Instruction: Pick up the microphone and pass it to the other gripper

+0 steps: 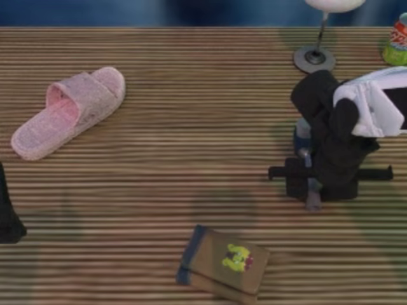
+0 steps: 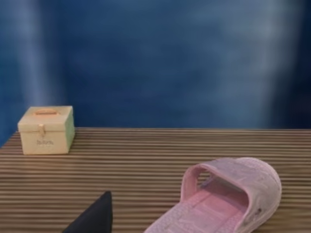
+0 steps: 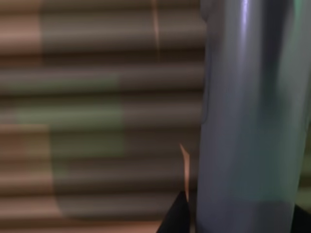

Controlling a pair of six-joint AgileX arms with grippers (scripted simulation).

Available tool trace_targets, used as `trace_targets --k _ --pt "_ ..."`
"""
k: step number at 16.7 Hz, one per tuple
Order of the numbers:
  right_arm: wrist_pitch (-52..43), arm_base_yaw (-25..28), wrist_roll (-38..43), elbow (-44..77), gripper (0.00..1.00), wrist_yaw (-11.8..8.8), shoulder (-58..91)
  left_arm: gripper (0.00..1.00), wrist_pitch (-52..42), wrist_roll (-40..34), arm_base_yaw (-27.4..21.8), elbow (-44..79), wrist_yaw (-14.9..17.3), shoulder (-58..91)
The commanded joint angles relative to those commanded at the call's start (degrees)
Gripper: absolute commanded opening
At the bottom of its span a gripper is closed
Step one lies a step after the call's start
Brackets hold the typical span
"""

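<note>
Grey-handled, navy-headed microphone (image 1: 310,170), one only, lies on the striped wooden bench (image 1: 191,127) right of centre, right gripper (image 1: 313,185) jaws closing around its handle. Left gripper (image 1: 9,219), jaws unclear, sits parked at the left edge near one pink slipper (image 1: 70,111).

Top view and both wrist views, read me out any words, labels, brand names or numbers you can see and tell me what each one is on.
None can be read.
Cream box: small dark marking on its front, too blurred to read.
Green can: red and white label, cut by the frame edge, unreadable.
Brown pouch: yellow-green and red picture, no letters visible.
Pink slipper, microphone: no text seen.
</note>
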Motion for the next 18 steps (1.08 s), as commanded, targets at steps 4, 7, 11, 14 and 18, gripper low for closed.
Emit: trace_targets --k 4,7,11,14,18 --pt "1.39 0.73 1.18 0.98 0.0 -3.19 -2.73 1.0 0.0 0.0 0.0 0.0 0.0 0.0" --pt "8.57 0.81 -1.04 -0.4 0.0 -5.03 -4.05 1.0 0.0 0.0 0.0 0.0 0.0 0.0" --pt "24.04 0.77 -5.87 -4.29 0.0 -9.07 -7.09 1.0 0.0 0.0 0.0 0.0 0.0 0.0" --pt "38.84 0.74 -10.49 -8.47 0.0 -12.81 -10.19 1.0 0.0 0.0 0.0 0.0 0.0 0.0" --pt "60.19 0.76 -17.05 -14.29 0.0 -17.97 -15.16 1.0 0.0 0.0 0.0 0.0 0.0 0.0"
